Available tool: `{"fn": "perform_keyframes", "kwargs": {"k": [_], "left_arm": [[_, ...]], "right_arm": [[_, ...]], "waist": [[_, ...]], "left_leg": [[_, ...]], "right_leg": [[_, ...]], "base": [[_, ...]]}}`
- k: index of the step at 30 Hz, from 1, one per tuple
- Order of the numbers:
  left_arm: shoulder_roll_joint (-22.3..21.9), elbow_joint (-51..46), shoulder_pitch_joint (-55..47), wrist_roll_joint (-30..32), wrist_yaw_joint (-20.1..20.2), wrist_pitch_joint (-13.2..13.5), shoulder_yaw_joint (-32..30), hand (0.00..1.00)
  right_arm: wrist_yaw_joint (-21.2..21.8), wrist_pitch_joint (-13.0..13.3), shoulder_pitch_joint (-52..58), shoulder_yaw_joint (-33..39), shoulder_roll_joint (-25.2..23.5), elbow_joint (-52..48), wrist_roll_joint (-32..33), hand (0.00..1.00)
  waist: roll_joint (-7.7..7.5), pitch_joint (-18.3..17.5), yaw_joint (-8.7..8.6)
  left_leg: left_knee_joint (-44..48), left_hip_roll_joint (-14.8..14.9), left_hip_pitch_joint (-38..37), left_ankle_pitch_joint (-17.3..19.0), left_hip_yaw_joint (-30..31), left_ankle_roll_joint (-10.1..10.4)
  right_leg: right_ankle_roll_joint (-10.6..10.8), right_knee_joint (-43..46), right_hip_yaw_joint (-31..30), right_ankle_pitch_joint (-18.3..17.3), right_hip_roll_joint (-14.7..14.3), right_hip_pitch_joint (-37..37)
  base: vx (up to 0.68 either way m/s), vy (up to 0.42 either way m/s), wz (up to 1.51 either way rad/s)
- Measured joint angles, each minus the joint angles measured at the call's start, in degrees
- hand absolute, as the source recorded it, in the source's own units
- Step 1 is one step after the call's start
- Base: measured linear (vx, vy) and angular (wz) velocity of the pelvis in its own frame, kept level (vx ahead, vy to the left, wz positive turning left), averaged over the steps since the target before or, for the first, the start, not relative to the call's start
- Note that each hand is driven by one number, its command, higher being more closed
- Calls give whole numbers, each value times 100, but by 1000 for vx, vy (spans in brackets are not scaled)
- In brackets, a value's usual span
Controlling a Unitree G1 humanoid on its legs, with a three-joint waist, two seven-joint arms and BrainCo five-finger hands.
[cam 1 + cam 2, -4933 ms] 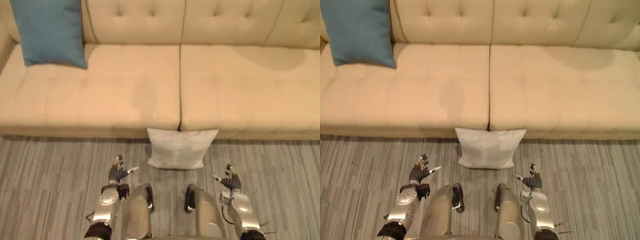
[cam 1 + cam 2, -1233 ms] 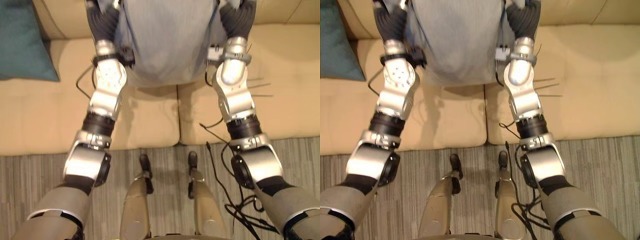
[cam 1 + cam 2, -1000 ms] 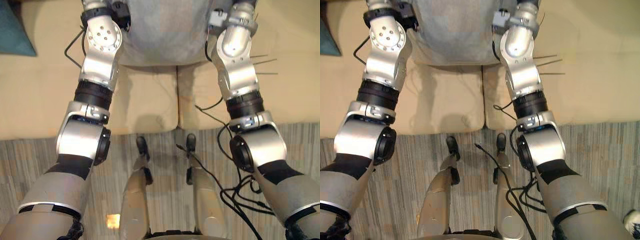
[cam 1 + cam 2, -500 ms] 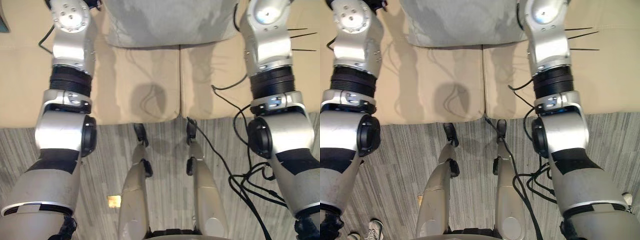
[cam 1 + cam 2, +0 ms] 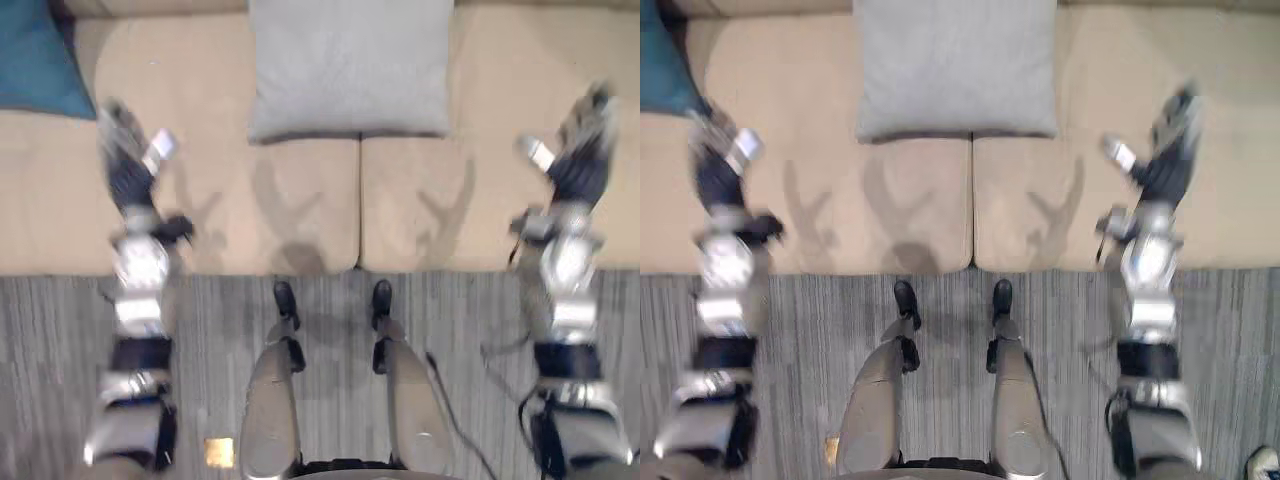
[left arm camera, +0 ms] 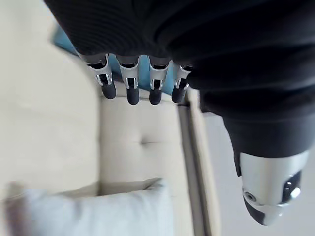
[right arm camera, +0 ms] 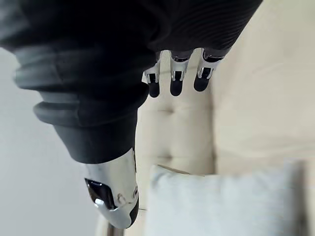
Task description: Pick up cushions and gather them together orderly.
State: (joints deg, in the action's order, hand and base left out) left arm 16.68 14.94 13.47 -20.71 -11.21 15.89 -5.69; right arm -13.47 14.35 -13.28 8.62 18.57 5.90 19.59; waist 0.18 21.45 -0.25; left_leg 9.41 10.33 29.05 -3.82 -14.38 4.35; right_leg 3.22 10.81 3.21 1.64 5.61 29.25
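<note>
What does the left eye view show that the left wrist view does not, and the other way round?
The left eye view adds the right hand, open over the sofa, and the striped floor. The left wrist view adds a tuft in the sofa's back. Both share the open left hand, the grey cushion lying free on the seat, and the blue cushion.
</note>
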Motion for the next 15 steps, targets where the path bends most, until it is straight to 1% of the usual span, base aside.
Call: {"fn": "perform_keyframes", "kwargs": {"k": [1, 2, 3, 4, 5, 6, 7, 8, 9, 10, 11, 13, 15], "left_arm": [[-151, 16, -293, 72, 66, -34, 85, 0], [-415, 107, -821, 214, 197, -105, 241, 0], [-603, 312, -1360, 448, 399, -174, 348, 0], [-664, 418, -1547, 517, 460, -190, 356, 0], [-767, 797, -1907, 670, 590, -204, 334, 0], [-806, 1320, -2081, 818, 661, -225, 313, 0], [-823, 1540, -2144, 927, 687, -238, 287, 0], [-848, 2039, -2247, 1205, 754, -315, 256, 0], [-868, 2397, -2344, 1333, 777, -353, 254, 0], [-870, 2511, -2385, 1404, 799, -380, 252, 0], [-870, 2702, -2487, 1560, 880, -441, 217, 0], [-879, 2852, -2645, 1708, 942, -447, 155, 0], [-857, 2868, -2731, 1766, 996, -445, 139, 0]], "right_arm": [[67, -1, 288, -22, -117, 0, -28, 0], [196, -11, 824, -28, -367, 4, -169, 0], [398, -18, 1366, -68, -606, 122, -427, 0], [467, -19, 1555, -106, -671, 233, -503, 0], [621, -27, 1905, -186, -798, 631, -771, 0], [744, -55, 2104, -221, -896, 1186, -979, 0], [774, -87, 2166, -239, -935, 1431, -1095, 0], [885, -148, 2292, -252, -998, 2031, -1335, 0], [967, -192, 2357, -285, -1033, 2508, -1450, 0], [1000, -208, 2381, -288, -1049, 2680, -1528, 0], [1050, -253, 2403, -290, -1076, 3033, -1735, 0], [1115, -328, 2506, -289, -1081, 3346, -1962, 0], [1129, -361, 2584, -290, -1082, 3510, -2029, 0]], "waist": [[-3, -36, 4], [-4, -88, 25], [-1, -232, 81], [-1, -335, 86], [-6, -572, 97], [-6, -751, 96], [-14, -827, 93], [-29, -977, 82], [-43, -1086, 84], [-51, -1126, 83], [-79, -1187, 81], [-128, -1257, 76], [-168, -1333, 80]], "left_leg": [[-1, 1, -97, 3, 3, -1], [10, 4, -322, 50, 3, 22], [4, -7, -558, 104, 0, 61], [1, -10, -614, 127, 1, 69], [-44, -33, -788, 137, 5, 54], [-128, -62, -1022, 137, 12, 56], [-170, -76, -1123, 140, 15, 59], [-298, -116, -1385, 140, 17, 60], [-420, -147, -1579, 140, 12, 60], [-481, -160, -1662, 140, 12, 60], [-617, -195, -1863, 117, 5, 85], [-789, -240, -2216, 101, -59, 107], [-887, -256, -2440, 101, -140, 107]], "right_leg": [[19, 5, 9, -18, 1, -99], [36, 22, 18, -80, 3, -324], [47, 36, 19, -158, -6, -539], [51, 39, 20, -186, -9, -593], [64, 33, 55, -245, 4, -753], [88, -5, 93, -304, 16, -977], [101, -22, 99, -326, 24, -1075], [108, -108, 105, -344, 41, -1310], [113, -192, 100, -346, 52, -1485], [119, -233, 95, -342, 55, -1552], [142, -329, 58, -326, 60, -1704], [164, -408, -27, -312, 67, -1967], [171, -429, -96, -308, 66, -2096]], "base": [[98, -28, 13], [103, -27, 5], [86, -32, 3], [96, -33, 1], [106, -34, 7], [114, -27, 9], [130, -5, 11], [100, 11, 4], [89, 20, 0], [55, 32, -8], [53, 33, -13], [50, 31, -18], [24, 27, -23]]}}
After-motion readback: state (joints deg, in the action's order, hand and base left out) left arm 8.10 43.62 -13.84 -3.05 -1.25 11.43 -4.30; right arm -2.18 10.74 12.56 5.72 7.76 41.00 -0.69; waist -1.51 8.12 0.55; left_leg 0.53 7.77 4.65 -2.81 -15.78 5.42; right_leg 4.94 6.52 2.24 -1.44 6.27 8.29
